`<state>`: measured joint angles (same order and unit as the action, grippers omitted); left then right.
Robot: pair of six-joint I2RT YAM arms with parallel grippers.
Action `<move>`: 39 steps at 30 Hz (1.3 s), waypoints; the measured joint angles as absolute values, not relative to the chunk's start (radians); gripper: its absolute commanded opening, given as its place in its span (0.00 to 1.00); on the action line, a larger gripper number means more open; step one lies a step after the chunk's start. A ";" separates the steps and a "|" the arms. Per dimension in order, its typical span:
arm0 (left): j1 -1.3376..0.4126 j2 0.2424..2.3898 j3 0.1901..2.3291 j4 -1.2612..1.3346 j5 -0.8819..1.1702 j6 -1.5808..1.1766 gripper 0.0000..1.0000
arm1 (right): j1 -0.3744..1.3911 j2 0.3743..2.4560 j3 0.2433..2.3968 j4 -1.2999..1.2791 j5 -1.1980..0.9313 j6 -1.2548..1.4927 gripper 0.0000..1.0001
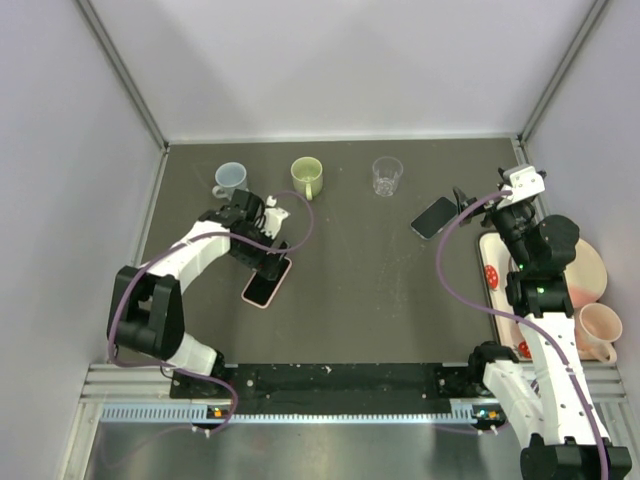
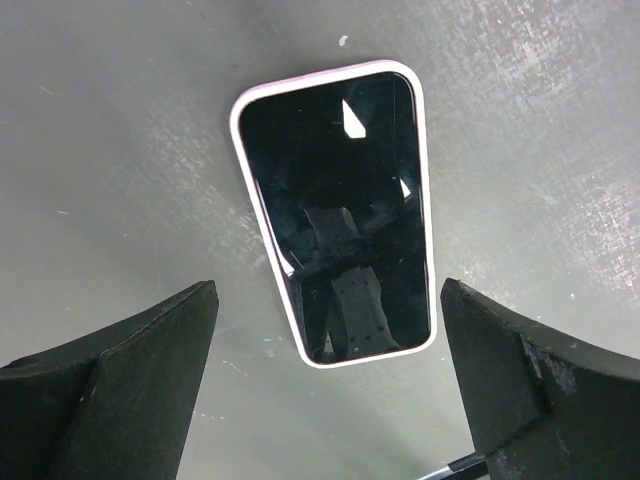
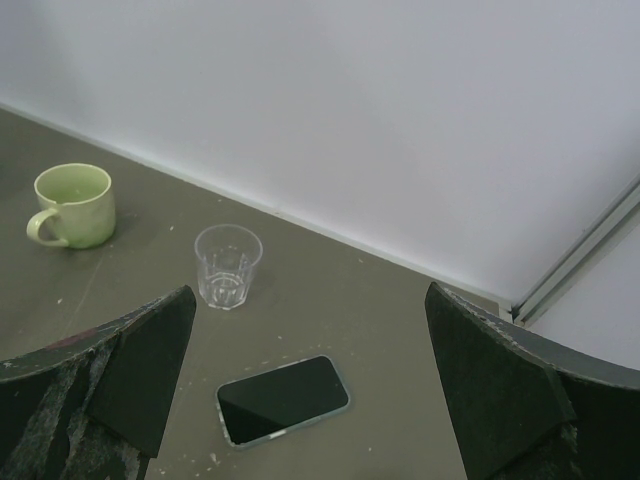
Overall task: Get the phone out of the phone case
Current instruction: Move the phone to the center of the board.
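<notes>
Two phones lie face up on the dark table (image 1: 360,310), and I take the one in the lower left of the top view as my target, since the left arm is parked right over it. The right arm sits far off at the right edge. The left gripper (image 2: 325,300) has its jaws spread wide and holds nothing. The right gripper (image 3: 310,300) is just as wide open and empty, looking across at the second phone (image 3: 283,398), which lies near it toward the upper right of the top view. In the left wrist view the cased phone (image 2: 340,215) fills the middle of the frame, with its long axis running top to bottom and leaning slightly left at the top. Its lower end sits between my two fingers (image 2: 150,350), one on each long side and both apart from it. So the jaws span the phone's width, not its length, and I judge a squeeze would land on the long edges. The pink-white case rim (image 2: 320,78) runs unbroken round the screen, so the phone sits fully inside. I can read no brand, label or writing anywhere; the glass only mirrors the gripper.
</notes>
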<state>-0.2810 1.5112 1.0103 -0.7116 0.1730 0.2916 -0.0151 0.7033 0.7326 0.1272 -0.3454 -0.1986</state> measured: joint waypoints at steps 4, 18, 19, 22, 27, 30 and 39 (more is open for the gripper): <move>-0.300 1.508 0.987 -0.704 0.166 0.281 0.99 | -0.015 0.703 0.733 0.127 -0.345 -0.199 0.99; -0.383 1.603 0.965 -0.699 0.066 0.255 0.99 | -0.015 0.701 0.733 0.127 -0.345 -0.199 0.99; -0.390 1.611 0.965 -0.699 0.062 0.255 0.99 | -0.015 0.701 0.733 0.127 -0.345 -0.200 0.99; -0.396 1.631 0.965 -0.698 0.050 0.256 0.99 | -0.015 0.701 0.733 0.127 -0.345 -0.200 0.99; -0.395 1.647 0.965 -0.694 0.039 0.256 0.85 | -0.015 0.700 0.733 0.127 -0.345 -0.200 0.99; -0.395 1.650 0.965 -0.694 0.040 0.256 0.49 | -0.015 0.700 0.733 0.127 -0.345 -0.200 0.99; -0.397 1.673 0.997 -0.733 0.057 0.268 0.13 | -0.015 0.700 0.733 0.127 -0.345 -0.200 0.99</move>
<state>-0.3965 1.6726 0.9970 -0.7334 0.0574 0.2684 -0.0151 0.7002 0.7326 0.1268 -0.3454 -0.2001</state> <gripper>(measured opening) 0.752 0.988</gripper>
